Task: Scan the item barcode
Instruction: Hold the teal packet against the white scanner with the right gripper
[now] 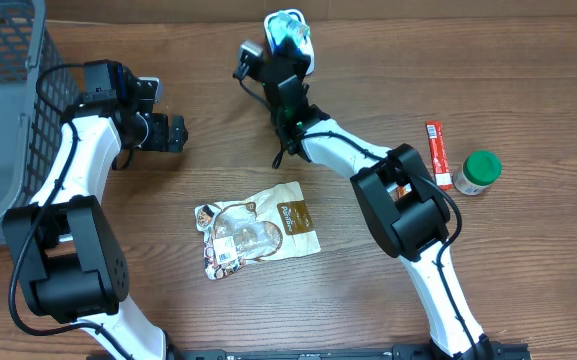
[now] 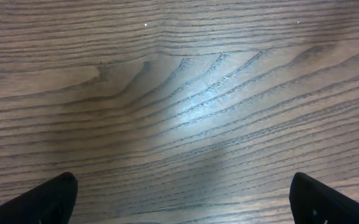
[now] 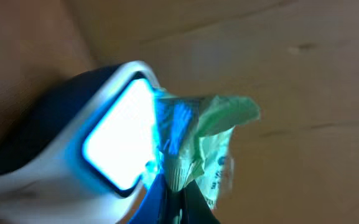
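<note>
You had the right gripper (image 3: 174, 202) clenched on a small crumpled green-and-blue packet (image 3: 207, 134), pinched at its lower end. The packet was raised off the table (image 1: 368, 90) near the middle of its far edge. Its blue printed side was pressed against the lit window of the white-and-blue scanner (image 3: 114, 140).

Your left gripper (image 1: 176, 133) was released, with the jaws spread fully. It held nothing and sat over bare wood near the left edge, just beside the grey basket (image 1: 8, 100).

A white pouch with a brown label (image 1: 258, 228) lay flat at the table's centre. A red sachet (image 1: 438, 155) and a green-lidded jar (image 1: 480, 172) lay towards the right edge.
</note>
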{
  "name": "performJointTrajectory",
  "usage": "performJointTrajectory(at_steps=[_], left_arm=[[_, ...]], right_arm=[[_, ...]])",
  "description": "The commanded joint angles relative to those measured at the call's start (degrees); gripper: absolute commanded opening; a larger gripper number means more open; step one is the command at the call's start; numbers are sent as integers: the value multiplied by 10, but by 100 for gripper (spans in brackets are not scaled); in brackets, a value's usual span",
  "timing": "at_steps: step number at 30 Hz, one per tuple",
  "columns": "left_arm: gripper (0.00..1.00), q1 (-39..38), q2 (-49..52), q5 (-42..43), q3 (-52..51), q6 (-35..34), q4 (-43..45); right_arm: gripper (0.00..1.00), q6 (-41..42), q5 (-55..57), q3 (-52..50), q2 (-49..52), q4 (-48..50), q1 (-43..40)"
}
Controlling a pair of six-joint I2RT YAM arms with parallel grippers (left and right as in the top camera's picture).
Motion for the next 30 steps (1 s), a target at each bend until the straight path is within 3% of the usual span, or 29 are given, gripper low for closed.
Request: performJointTrajectory(at_steps=[1, 16, 30], left_arm=[[100, -4, -19, 2, 12, 4, 1], [100, -4, -19, 2, 12, 4, 1], [100, -4, -19, 2, 12, 4, 1]], right_arm=[[4, 44, 3, 6, 7, -10, 3], [4, 63, 10, 6, 7, -13, 18], [4, 196, 11, 6, -63, -23, 19]])
